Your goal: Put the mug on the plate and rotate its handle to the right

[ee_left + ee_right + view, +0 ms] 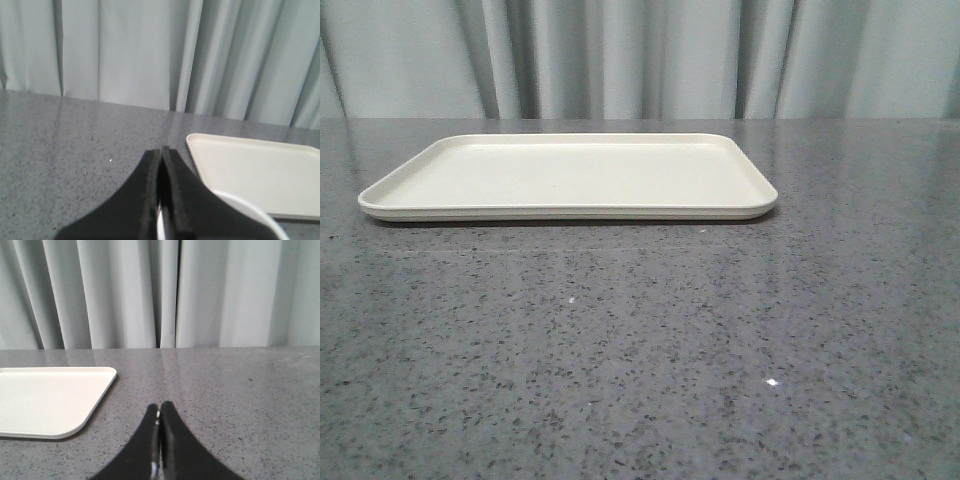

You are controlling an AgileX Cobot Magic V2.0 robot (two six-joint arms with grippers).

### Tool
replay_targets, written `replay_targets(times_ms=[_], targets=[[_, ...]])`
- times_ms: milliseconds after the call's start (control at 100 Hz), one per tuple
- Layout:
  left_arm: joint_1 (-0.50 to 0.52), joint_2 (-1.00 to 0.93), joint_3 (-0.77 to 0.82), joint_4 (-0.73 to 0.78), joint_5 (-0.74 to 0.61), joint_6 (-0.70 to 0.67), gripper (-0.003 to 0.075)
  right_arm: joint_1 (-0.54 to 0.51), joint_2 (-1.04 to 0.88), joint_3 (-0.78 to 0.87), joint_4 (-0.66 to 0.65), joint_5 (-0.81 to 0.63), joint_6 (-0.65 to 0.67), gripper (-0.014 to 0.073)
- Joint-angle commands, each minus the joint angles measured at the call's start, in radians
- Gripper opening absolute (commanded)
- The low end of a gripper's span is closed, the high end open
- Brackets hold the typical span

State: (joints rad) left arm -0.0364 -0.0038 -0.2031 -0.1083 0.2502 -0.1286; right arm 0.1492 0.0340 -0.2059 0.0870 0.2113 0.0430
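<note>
Both jaws pressed closed; left gripper [161,165] hides most of the mug [245,212] beside the plate [260,170].

One plate [570,175], one mug [245,215], two claws [161,155]

Setting reads as a staged test bench, not a home or shop. The dark grey speckled stone-look tabletop [640,360] runs to a far edge backed wall to wall by pale grey pleated curtains [620,55]. Only a flat cream rectangular tray [570,175] lies near that far edge.
</note>
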Motion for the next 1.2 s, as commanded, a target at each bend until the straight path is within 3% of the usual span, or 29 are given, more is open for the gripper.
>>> replay_targets(times_ms=[0, 260, 490, 730, 1190], targets=[[0.002, 0.039, -0.128, -0.016, 0.032, -0.007, -0.002, -0.006, 0.087, -0.125, 0.007, 0.063, 0.001, -0.0065], [0.002, 0.285, -0.456, -0.081, 0.372, -0.015, -0.002, -0.005, 0.354, -0.431, 0.007, 0.357, 0.001, -0.0065], [0.002, 0.561, -0.711, -0.081, 0.698, 0.001, -0.002, -0.005, 0.519, -0.627, 0.007, 0.468, -0.011, -0.0065], [0.002, 0.7, -0.787, -0.079, 0.717, 0.001, -0.002, -0.005, 0.55, -0.657, 0.008, 0.459, -0.011, -0.0065], [0.002, 0.714, -0.787, -0.079, 0.688, 0.021, -0.002, -0.005, 0.55, -0.657, 0.008, 0.484, -0.011, -0.0059]])
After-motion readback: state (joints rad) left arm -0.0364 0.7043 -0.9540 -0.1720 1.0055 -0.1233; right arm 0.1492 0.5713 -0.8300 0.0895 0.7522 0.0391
